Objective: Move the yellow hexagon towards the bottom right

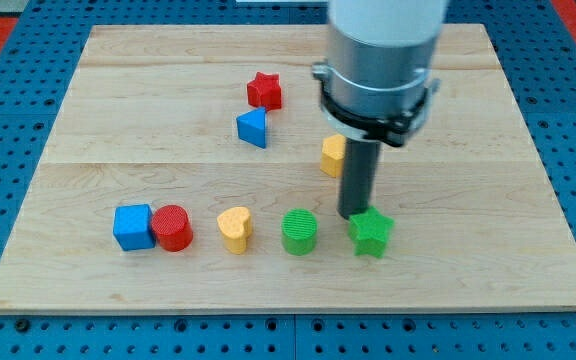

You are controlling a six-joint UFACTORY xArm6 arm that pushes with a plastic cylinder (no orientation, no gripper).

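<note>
- yellow hexagon sits on the bench a little right of centre, partly hidden behind the rod, so only its left part shows
- my tip is the tool here; it is a bare rod with nothing to open or close, so it grasps nothing and can only push
- my tip stands below and just to the right of the yellow hexagon, and appears to touch the upper edge of the green star, though the contact cannot be told for sure
- this looks like the wrong side for the job: a push to the view's bottom right needs my tip at the hexagon's upper left
- risk one: any move down or right from here would shove the green star, not the hexagon
- risk two: the green star lies roughly in the hexagon's path and could be struck and dragged along
- risk three: swinging round the hexagon could clip the blue triangle or red star up to its left
- green cylinder, yellow heart, red cylinder and blue cube line the lower bench, well clear to the left
</note>
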